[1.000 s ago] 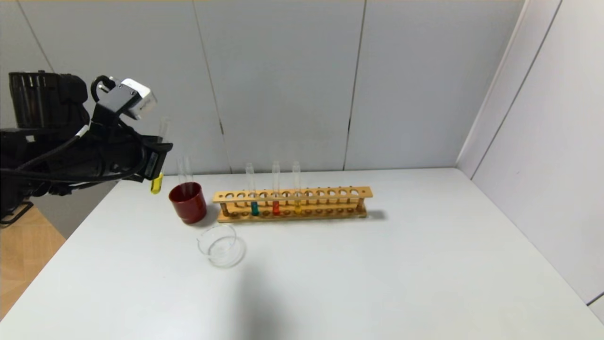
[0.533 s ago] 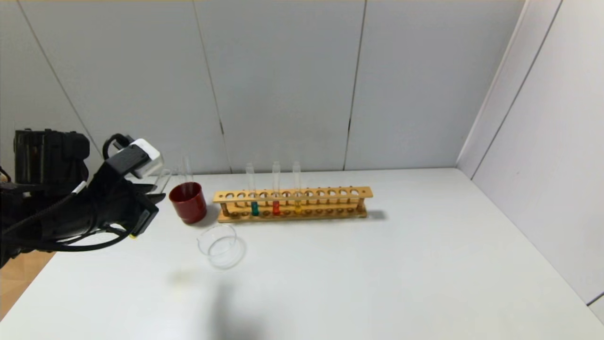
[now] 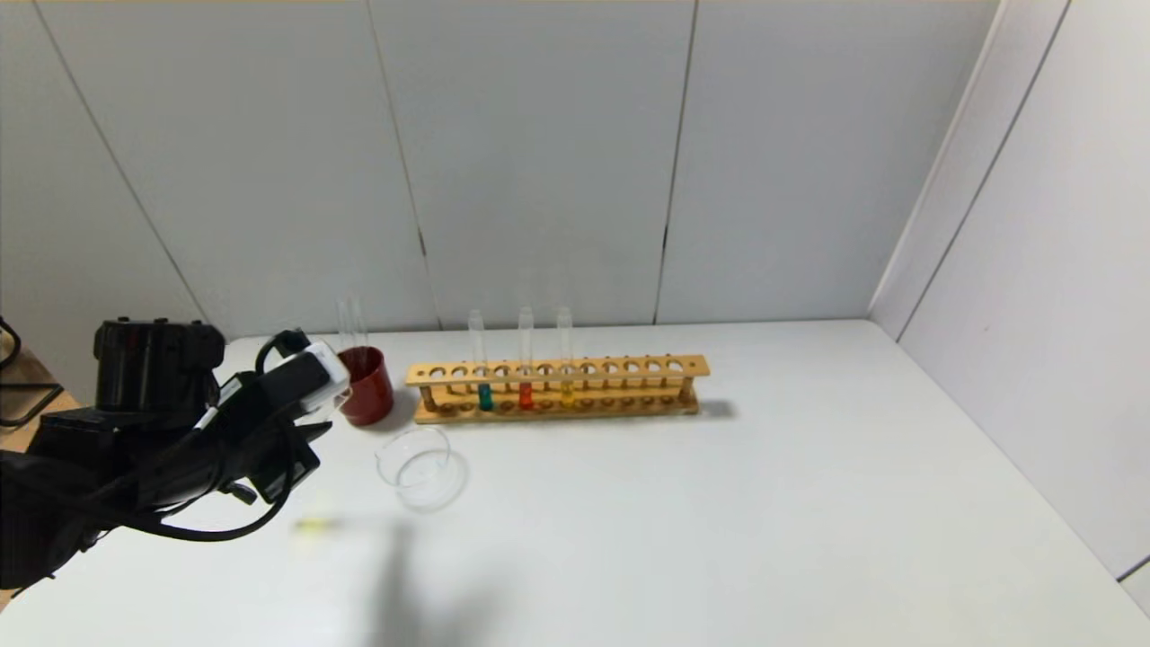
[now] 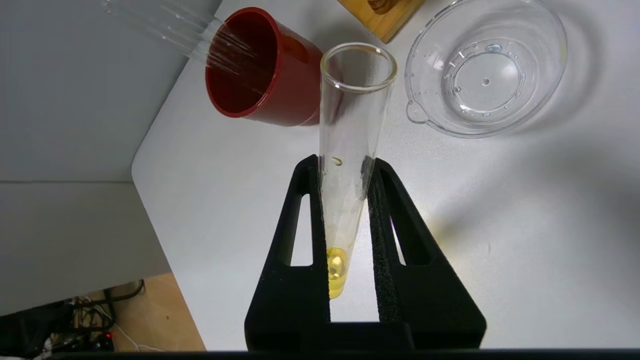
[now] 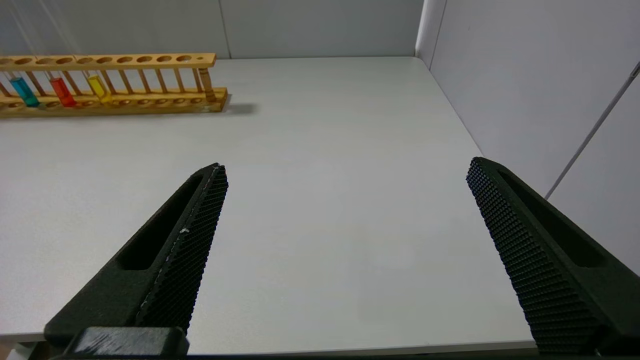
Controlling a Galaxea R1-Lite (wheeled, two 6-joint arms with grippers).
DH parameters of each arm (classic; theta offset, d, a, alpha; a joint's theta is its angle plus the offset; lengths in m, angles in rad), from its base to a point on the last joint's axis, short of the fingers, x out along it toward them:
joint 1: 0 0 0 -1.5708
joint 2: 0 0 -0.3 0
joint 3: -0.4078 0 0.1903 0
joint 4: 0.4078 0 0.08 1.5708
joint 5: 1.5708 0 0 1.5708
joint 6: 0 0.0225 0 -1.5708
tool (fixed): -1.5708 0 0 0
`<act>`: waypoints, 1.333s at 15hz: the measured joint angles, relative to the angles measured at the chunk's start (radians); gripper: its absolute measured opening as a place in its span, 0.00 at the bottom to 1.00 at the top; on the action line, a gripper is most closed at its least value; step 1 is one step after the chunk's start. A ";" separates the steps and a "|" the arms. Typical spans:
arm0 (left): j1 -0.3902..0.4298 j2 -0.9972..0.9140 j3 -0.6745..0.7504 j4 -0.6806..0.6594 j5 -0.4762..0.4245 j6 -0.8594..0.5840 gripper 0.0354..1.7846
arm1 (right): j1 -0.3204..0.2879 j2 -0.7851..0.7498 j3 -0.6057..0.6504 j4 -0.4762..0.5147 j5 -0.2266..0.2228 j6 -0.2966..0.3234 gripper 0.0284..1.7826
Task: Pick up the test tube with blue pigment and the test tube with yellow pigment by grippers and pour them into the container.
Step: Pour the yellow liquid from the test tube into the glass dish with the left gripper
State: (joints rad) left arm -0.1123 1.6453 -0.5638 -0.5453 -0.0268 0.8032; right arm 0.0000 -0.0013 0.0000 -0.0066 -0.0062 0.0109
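My left gripper (image 3: 304, 447) is well above the table, left of the container (image 3: 420, 467) and in front of the red cup. In the left wrist view the gripper (image 4: 342, 165) is shut on the test tube with yellow pigment (image 4: 352, 125). The tube's open mouth points toward the gap between the cup and the container (image 4: 485, 70), and the yellow liquid sits at its closed end. The test tube with blue pigment (image 3: 485, 394) stands in the wooden rack (image 3: 629, 368); it also shows in the right wrist view (image 5: 23, 91). My right gripper (image 5: 345, 167) is open and empty in front of the table's near edge.
A dark red cup (image 3: 368, 388) holding empty clear tubes stands left of the rack, behind the dish. A red-liquid tube (image 3: 526, 394) and an orange-yellow tube (image 3: 567, 392) stand in the rack. The table's left edge lies under my left arm.
My left arm has come down from high at the left to a lower height above the table and slightly right, toward the dish, still holding the yellow tube, now tilted.
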 joint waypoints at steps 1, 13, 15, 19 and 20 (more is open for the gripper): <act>0.000 0.021 -0.002 -0.006 0.004 0.041 0.15 | 0.000 0.000 0.000 0.000 0.000 0.000 0.98; -0.018 0.128 -0.067 -0.020 0.096 0.406 0.15 | 0.000 0.000 0.000 -0.001 0.000 0.000 0.98; -0.017 0.136 -0.075 -0.022 0.124 0.478 0.15 | 0.000 0.000 0.000 0.000 0.000 0.000 0.98; -0.035 0.144 -0.081 -0.022 0.140 0.533 0.15 | 0.000 0.000 0.000 0.000 0.000 0.000 0.98; -0.038 0.147 -0.084 -0.022 0.152 0.560 0.15 | 0.000 0.000 0.000 0.000 0.000 0.000 0.98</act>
State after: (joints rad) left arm -0.1504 1.7926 -0.6474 -0.5677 0.1255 1.3632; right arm 0.0000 -0.0013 0.0000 -0.0070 -0.0062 0.0109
